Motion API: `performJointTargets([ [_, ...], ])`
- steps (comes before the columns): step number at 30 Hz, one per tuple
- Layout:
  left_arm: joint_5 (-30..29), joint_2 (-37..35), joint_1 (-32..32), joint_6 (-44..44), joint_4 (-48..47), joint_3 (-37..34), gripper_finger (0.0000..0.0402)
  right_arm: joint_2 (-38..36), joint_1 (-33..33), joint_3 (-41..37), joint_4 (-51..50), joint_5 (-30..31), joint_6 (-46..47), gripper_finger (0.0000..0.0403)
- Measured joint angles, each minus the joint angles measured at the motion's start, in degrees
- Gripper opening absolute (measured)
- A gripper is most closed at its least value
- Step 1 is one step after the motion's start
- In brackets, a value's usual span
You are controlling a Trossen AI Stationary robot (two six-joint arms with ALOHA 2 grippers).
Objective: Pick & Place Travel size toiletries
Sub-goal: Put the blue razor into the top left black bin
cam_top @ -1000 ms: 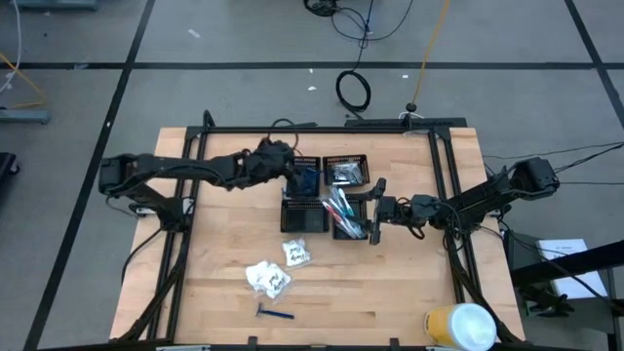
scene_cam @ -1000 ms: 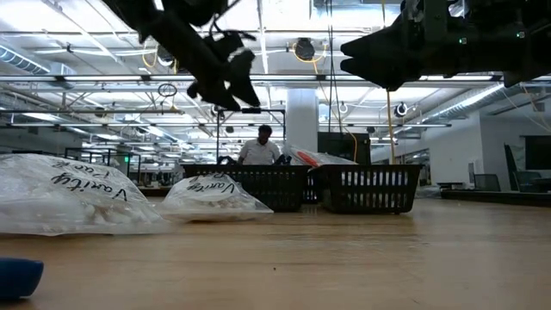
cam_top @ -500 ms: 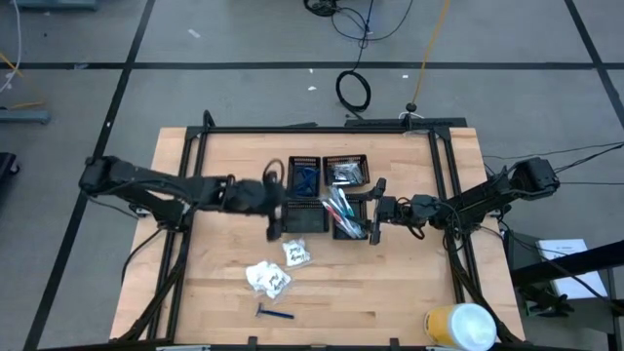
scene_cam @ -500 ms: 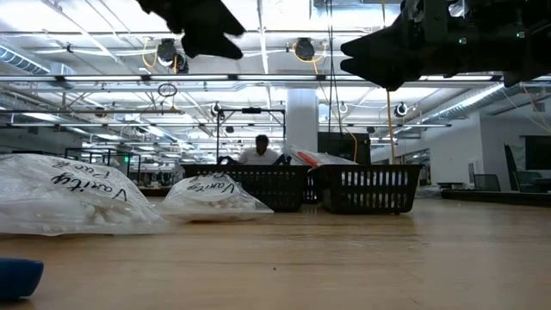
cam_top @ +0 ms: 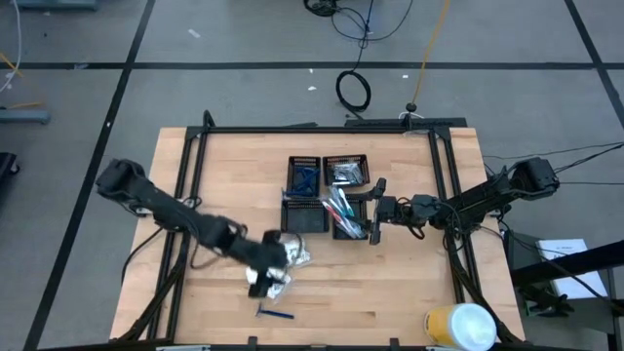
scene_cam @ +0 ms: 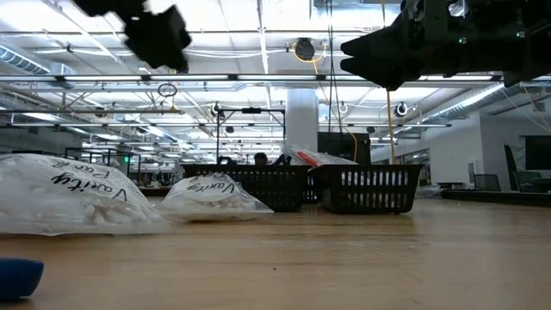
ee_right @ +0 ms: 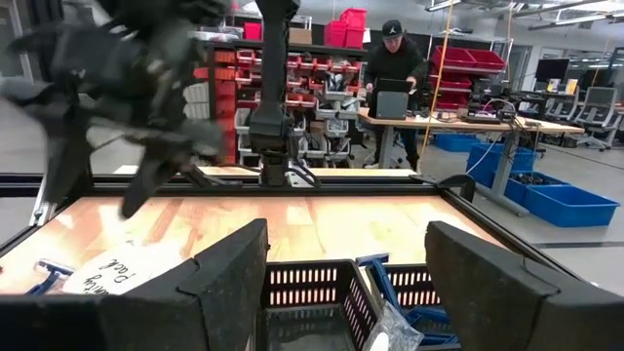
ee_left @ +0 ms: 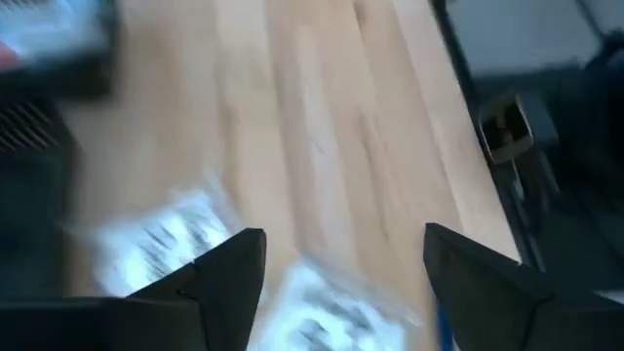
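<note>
table [cam_top: 409, 283]: light wood top, black frame rails along both sides
left arm: reaches from the table's left edge across to the front-centre
right arm: comes in from the right edge, level with the trays
yellow-and-white cylinder [cam_top: 460, 326]: front right corner of the table, well apart from everything else
black mesh trays [cam_top: 304, 219]: four in a square block at table centre; far left one holds blue items, far right one silvery-white pieces [cam_top: 345, 173], near right one toothbrushes [cam_top: 338, 209] in teal, pink and white
left gripper [cam_top: 265, 268]: over the white crinkly packets at front-centre, fingers spread wide in the left wrist view, nothing between them
right gripper [cam_top: 374, 208]: just beside the right edge of the tray block, fingers wide apart in the right wrist view, empty
white crinkly packets [cam_top: 295, 253]: on the bare wood in front of the trays, partly hidden by the left gripper; in the low view two show [scene_cam: 71, 195], with black handwriting on them
blue razor [cam_top: 274, 313]: flat on the wood near the front edge, just in front of the packets, apart from them
person [ee_right: 393, 60]: in the room beyond the table, dark top and cap, at a bench
</note>
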Motion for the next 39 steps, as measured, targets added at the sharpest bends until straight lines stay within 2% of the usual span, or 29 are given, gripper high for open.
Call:
performJointTargets([
  [3,0.51,5.44,-3.30,-4.78,-7.11,4.80,0.0254,0.01,0.00,0.00,0.20,0.00,0.01,0.0263],
  [7,1.96,13.05,-6.69,-7.09,-12.09,11.54,0.0235,0.00,0.00,0.00,0.18,0.00,0.02,0.0263],
  [11,2.78,20.10,-9.03,-9.73,-12.05,14.54,0.0224,0.00,0.04,0.00,0.18,-0.02,0.02,0.0263],
  [18,5.08,27.41,-11.98,-17.02,-9.15,15.12,0.0218,0.00,0.04,0.00,0.16,-0.15,0.02,0.0263],
  [27,3.78,29.73,-13.36,-19.85,-9.30,15.42,0.0218,0.01,0.07,-0.02,-1.94,-0.17,2.14,0.0263],
  [34,1.59,30.41,-13.79,-18.30,-12.31,15.35,0.0217,0.00,0.07,-0.02,-1.49,-0.17,2.14,0.0263],
  [39,0.45,31.55,-14.27,-18.11,-13.11,15.36,0.0179,0.01,0.07,-0.02,-1.19,-0.16,2.09,0.0263],
])
